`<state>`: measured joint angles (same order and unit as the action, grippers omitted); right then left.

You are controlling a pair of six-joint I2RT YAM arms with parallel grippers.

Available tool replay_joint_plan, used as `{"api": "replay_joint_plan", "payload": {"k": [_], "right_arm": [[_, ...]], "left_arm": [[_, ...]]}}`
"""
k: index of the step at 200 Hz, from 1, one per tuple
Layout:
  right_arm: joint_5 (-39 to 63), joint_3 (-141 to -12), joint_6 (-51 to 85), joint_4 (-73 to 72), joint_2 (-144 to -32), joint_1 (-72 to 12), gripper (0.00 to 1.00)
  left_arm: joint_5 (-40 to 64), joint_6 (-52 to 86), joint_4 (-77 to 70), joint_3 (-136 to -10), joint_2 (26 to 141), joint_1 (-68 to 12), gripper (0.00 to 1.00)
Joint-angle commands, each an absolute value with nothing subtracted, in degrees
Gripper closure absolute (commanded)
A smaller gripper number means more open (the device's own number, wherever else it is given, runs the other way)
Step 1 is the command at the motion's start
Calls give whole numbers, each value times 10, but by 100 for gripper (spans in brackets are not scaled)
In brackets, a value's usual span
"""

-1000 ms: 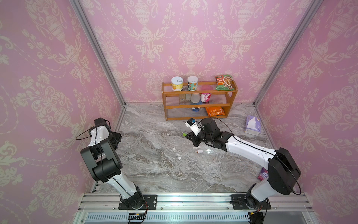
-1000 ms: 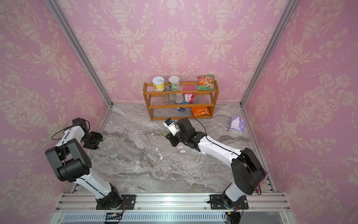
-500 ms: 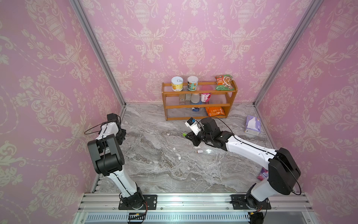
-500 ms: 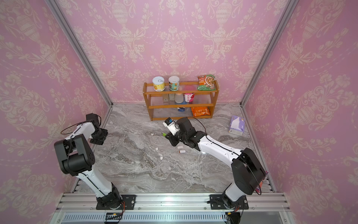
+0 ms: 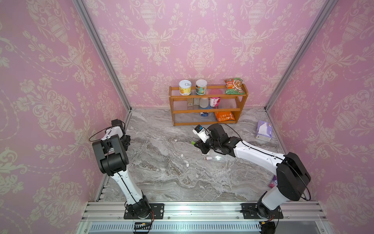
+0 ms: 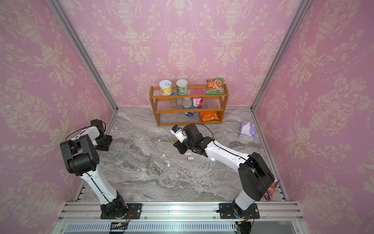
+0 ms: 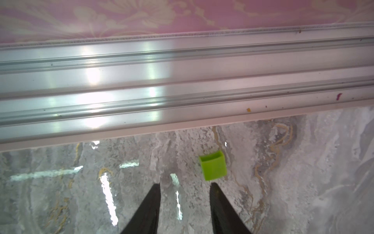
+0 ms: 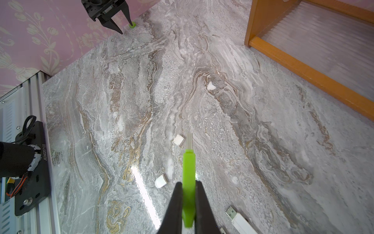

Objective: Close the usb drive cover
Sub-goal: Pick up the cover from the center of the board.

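My right gripper [image 8: 188, 183] is shut on a lime-green usb drive [image 8: 189, 176], held above the middle of the marble floor with its bare metal plug pointing forward. In both top views only its green tip [image 5: 193, 143] [image 6: 172, 142] shows past the gripper. The matching green cover [image 7: 213, 167], a small open-ended cap, lies on the floor beside the left wall's rail. My left gripper [image 7: 184, 185] stands open low over the floor there. The cover sits just beyond one fingertip, not between the jaws. The right wrist view shows this cover [image 8: 132, 25] and the left gripper [image 8: 125, 28] far off.
A white usb drive [image 5: 207, 158] with its plug bare lies near my right gripper, and small white caps [image 8: 161, 181] [image 8: 179, 140] lie on the floor. A wooden shelf [image 5: 208, 105] with cans and snacks stands at the back. A tissue box [image 5: 263, 131] sits right. An aluminium rail [image 7: 182, 81] borders the left wall.
My left arm has lowered its gripper toward the floor's left edge. The right arm and the green drive have sunk slightly.
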<state>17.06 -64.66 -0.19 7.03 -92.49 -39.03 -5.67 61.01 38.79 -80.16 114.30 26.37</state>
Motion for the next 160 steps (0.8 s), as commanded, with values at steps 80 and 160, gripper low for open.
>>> {"api": "replay_joint_plan", "payload": {"k": [80, 160], "right_arm": [[156, -668, -14, 84, -941, -388, 100], [149, -646, -10, 68, -941, -386, 100]], "left_arm": [[-44, 626, 426, -890, 1198, 269, 59], [-40, 652, 530, -953, 1248, 270, 63]]}}
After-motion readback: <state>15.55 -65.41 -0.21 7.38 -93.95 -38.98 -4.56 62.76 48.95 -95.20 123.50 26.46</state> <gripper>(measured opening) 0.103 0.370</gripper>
